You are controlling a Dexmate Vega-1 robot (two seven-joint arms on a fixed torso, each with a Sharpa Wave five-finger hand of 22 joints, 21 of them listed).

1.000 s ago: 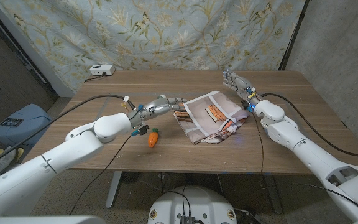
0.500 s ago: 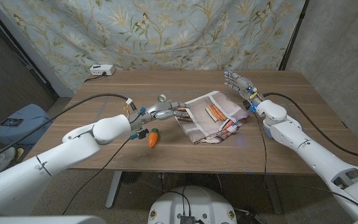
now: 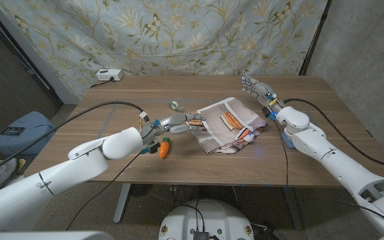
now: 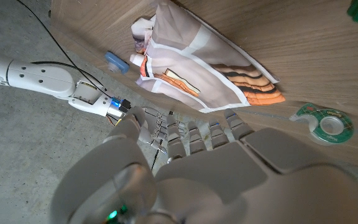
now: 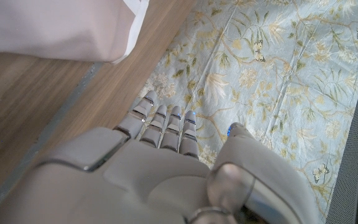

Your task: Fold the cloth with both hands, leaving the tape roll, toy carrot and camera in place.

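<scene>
Reaching in from the near side, your left robot hand [image 3: 179, 121] has advanced past the toy carrot [image 3: 165, 147] to the cloth's [image 3: 227, 124] left edge; fingers extended, gripping nothing yet. Cloth lies mid-surface, already doubled and rumpled. Tape roll [image 3: 175, 105], uncovered since a second ago, sits just beyond. Right robot hand [image 3: 257, 87] remains open, raised past the cloth's far right corner. Judgement: next fold is being set up.

Toy carrot [image 3: 165, 147] almost fully visible beside left arm, cloth [image 5: 67, 28] cut by right wrist view's edge, white tabletop box [image 3: 109, 75] too small to identify
</scene>
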